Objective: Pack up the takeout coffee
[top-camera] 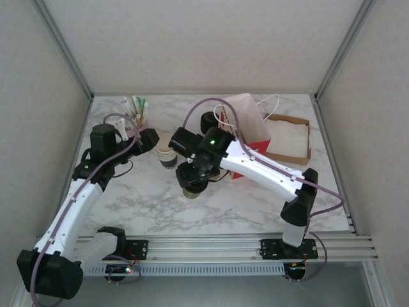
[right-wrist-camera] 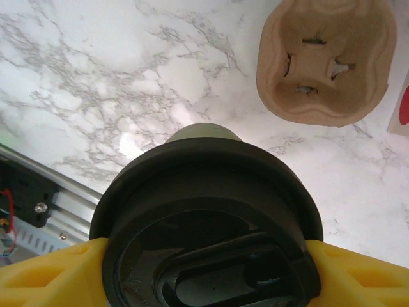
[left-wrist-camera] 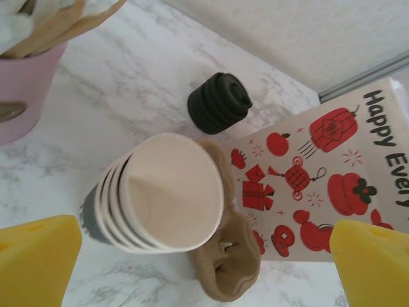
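**Lid on, cup in hand, packing not yet done**

The right pincer [right-wrist-camera: 204,272] grips the black lid [right-wrist-camera: 204,198] seated on the paper cup [right-wrist-camera: 208,132], low and centre in the top view. The pulp carrier [right-wrist-camera: 326,57] holds no cup, so seating it there or in the red bag [left-wrist-camera: 332,160] looks like the work left. The left pincer [left-wrist-camera: 204,256] hangs wide open over the cup stack [left-wrist-camera: 160,192]. The bench [top-camera: 147,201] is marble-patterned, with pale walls and aluminium posts around it.

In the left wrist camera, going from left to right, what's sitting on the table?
In order: pink container → stack of nested cups → stack of black lids → red-printed bag.
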